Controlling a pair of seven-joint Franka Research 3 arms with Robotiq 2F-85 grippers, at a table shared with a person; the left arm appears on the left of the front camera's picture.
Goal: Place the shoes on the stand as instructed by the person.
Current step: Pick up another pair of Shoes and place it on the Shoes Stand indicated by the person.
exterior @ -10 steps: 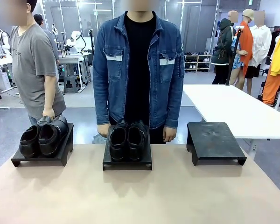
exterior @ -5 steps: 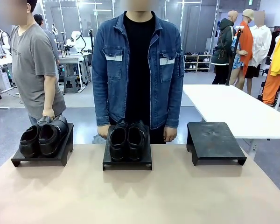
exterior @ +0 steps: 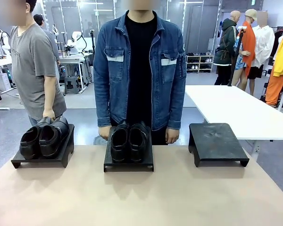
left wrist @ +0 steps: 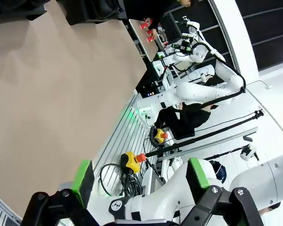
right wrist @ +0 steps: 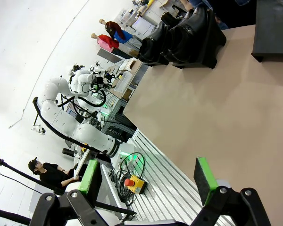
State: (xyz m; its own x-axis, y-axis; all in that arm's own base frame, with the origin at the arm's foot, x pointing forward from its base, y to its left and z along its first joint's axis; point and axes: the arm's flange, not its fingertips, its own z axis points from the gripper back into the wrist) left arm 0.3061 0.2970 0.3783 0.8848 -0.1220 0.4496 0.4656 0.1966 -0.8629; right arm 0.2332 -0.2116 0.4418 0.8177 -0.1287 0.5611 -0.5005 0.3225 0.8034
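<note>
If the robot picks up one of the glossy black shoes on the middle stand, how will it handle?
The glossy black leather shoe on the middle black stand will probably keep its shape, since the leather upper looks stiff. Its shiny surface may prove slippery against the pads. It touches its partner shoe, so lifting one could nudge the other, though their flat soles make rolling unlikely.

Near table bare; far edge crowded.
Two stands carry shoes (exterior: 129, 141), the right stand (exterior: 217, 141) is free; the person (exterior: 139, 70) blocks behind the middle one.

Tan table (exterior: 146, 197): three black stands (exterior: 129, 162) along far edge, well apart; left (exterior: 40, 160), middle stands hold shoes (exterior: 129, 141).
</note>
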